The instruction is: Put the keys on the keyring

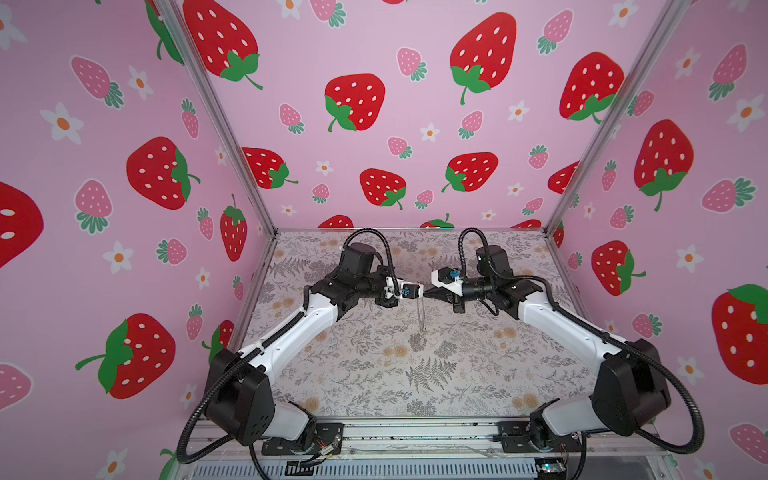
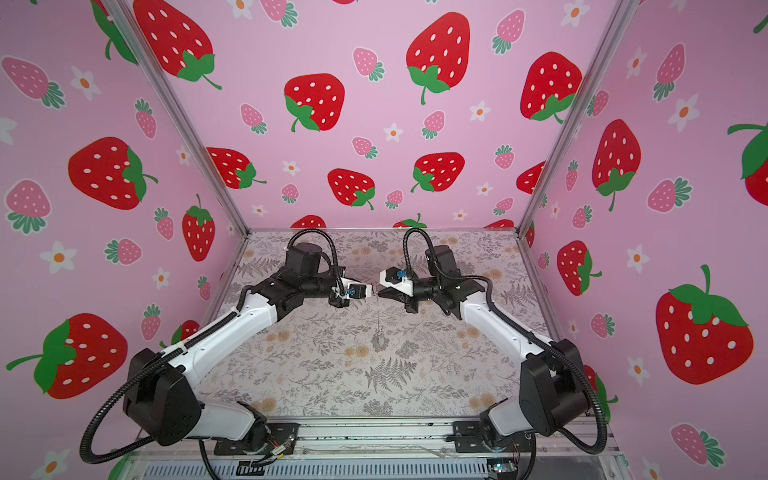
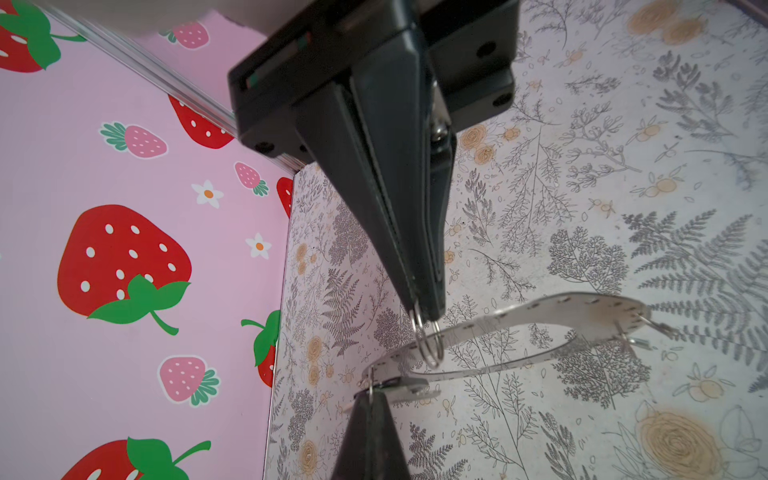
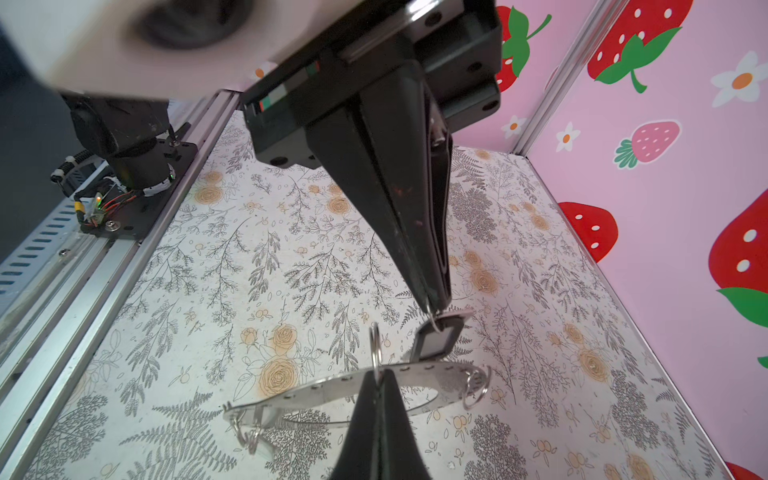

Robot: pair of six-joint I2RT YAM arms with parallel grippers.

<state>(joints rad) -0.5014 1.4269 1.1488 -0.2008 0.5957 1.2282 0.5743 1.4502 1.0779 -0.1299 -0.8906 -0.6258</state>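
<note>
Keyring [image 3: 590,311] up in the air, well clear of the floral counter [image 3: 582,436], slung between the two arms. In a top view, the keyring [image 1: 422,313] a mere sliver, dangling edge-on under the meeting point of the tips. Close up: a flat, wide washer of silvery metal, tiny holes dotted along the rim, a few spare wire loops [image 4: 476,386] hooked through.

Right jaws pinched fully shut on a split ring [image 3: 430,343] threaded through the rim, and carrying the plate from there. Left jaws shut just as tight, nipping a small loop [image 4: 433,321] with the black-rimmed tag [image 4: 436,340] dangling just beside the rim. Cannot tell whether already through a hole or merely held against the edge.

Reads as stiff and light: unlikely to bend, but slick, thin, and free to swing or spin on that single ring. Best taken by a wire loop or by the bare rim between holes, never across the flat faces. Calls for a steady hold on one side and fine, slow work with the tag's loop on the other. Plenty to go wrong: a twist of the plate, a loop springing out of the pinch, a tiny tag lost on that busy floral pattern.
</note>
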